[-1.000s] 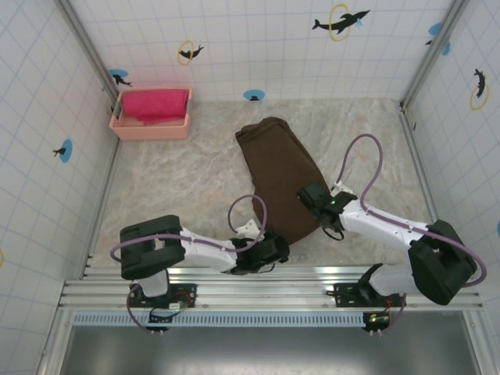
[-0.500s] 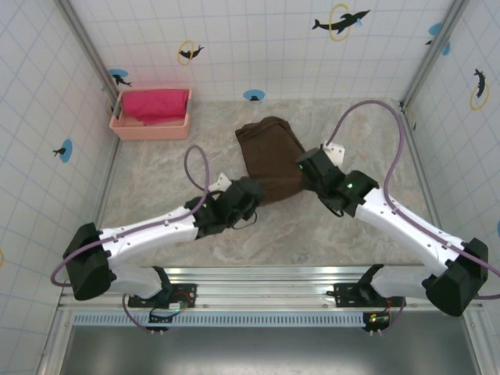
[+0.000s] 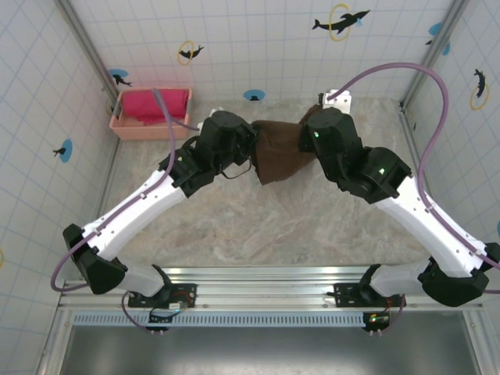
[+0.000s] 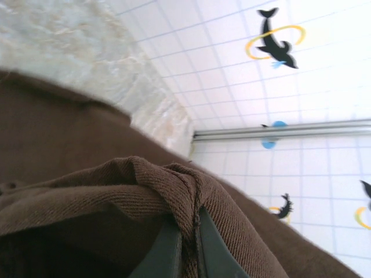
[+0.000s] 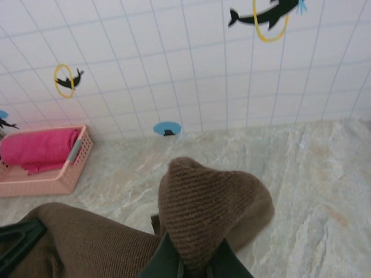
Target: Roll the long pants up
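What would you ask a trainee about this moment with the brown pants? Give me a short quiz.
1. True or false: the left claw and the right claw are both shut on the long pants.
2. Where does the pink cloth lie? A) in the pink basket; B) on the pants; C) in a claw.
3. Fill in: the wall stickers show black ___ leaping through rings.

Key: 1 true; 2 A; 3 dolphins.

Basket: we see a pale pink basket in the far left corner of the marbled bench.
Cloth: we see a bright pink cloth lying inside it.
Walls: we see white tiles with dolphin stickers.
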Action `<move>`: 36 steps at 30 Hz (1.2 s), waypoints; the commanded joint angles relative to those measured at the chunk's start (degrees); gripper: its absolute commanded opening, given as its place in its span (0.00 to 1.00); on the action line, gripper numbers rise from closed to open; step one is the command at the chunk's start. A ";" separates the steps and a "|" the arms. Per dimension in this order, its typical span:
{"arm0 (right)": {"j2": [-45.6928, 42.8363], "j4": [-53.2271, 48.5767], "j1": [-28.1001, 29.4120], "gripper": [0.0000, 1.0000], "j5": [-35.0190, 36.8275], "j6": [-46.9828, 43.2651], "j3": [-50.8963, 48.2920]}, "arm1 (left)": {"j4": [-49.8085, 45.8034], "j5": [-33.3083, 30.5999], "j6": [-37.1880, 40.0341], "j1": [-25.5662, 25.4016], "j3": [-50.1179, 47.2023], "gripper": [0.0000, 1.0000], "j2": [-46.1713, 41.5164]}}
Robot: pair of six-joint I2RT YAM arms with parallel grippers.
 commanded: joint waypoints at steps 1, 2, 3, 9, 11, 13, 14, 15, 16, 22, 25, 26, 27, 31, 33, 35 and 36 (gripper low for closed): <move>-0.13 3.33 1.14 0.00 7.75 -6.50 6.19 | -0.74 2.34 5.31 2.47 4.96 0.00 1.20; 0.12 3.53 1.07 0.00 8.14 -7.21 7.10 | -0.62 2.99 5.97 3.10 6.22 0.00 1.35; 0.47 3.80 1.07 0.00 8.69 -7.91 8.18 | -0.64 4.02 6.63 4.12 7.82 0.00 1.75; 4.84 6.80 0.00 0.00 10.19 -11.78 14.04 | -0.36 12.20 8.92 11.07 19.63 0.00 6.75; 7.21 7.03 -2.33 0.00 8.25 -11.12 16.28 | -1.32 15.33 9.27 14.14 25.50 0.00 10.31; 9.70 6.89 -5.13 0.00 6.51 -10.23 18.57 | -1.94 18.04 9.91 16.55 31.80 0.00 14.08; 10.64 6.95 -6.41 0.00 5.57 -9.55 19.30 | -2.66 18.86 10.39 17.51 35.43 0.00 15.79; 11.96 6.30 -8.22 0.00 4.33 -8.29 20.69 | -4.23 19.59 10.96 18.67 39.15 0.00 18.05; 13.32 5.92 -10.18 0.00 2.27 -7.25 22.01 | -4.84 20.72 11.13 19.95 42.46 0.00 20.18; 24.53 4.32 -20.35 0.00 -13.02 -1.77 34.02 | -3.94 26.66 11.49 27.01 56.38 0.00 31.35; 33.85 2.71 -25.49 0.00 -23.87 1.21 44.92 | 2.84 29.36 8.39 30.31 58.02 0.00 36.09; 37.18 2.31 -27.54 0.00 -28.14 2.98 48.37 | 5.43 29.97 7.47 31.36 59.10 0.00 37.97; 41.01 1.76 -29.26 0.00 -31.64 5.45 52.57 | 6.82 30.56 6.70 32.50 61.28 0.00 40.39; 51.17 1.79 -33.45 0.00 -39.45 10.31 64.70 | 11.12 32.14 2.86 36.78 68.59 0.00 47.01; 52.92 2.24 -34.89 0.00 -41.23 11.91 66.09 | 13.02 32.98 2.75 38.52 68.59 0.00 47.35; 52.89 1.82 -35.62 0.00 -43.35 12.00 65.62 | 14.06 35.84 3.88 39.62 67.44 0.00 46.58; 52.49 0.57 -35.61 0.00 -44.40 11.44 65.10 | 15.18 37.86 4.80 39.90 65.37 0.00 45.27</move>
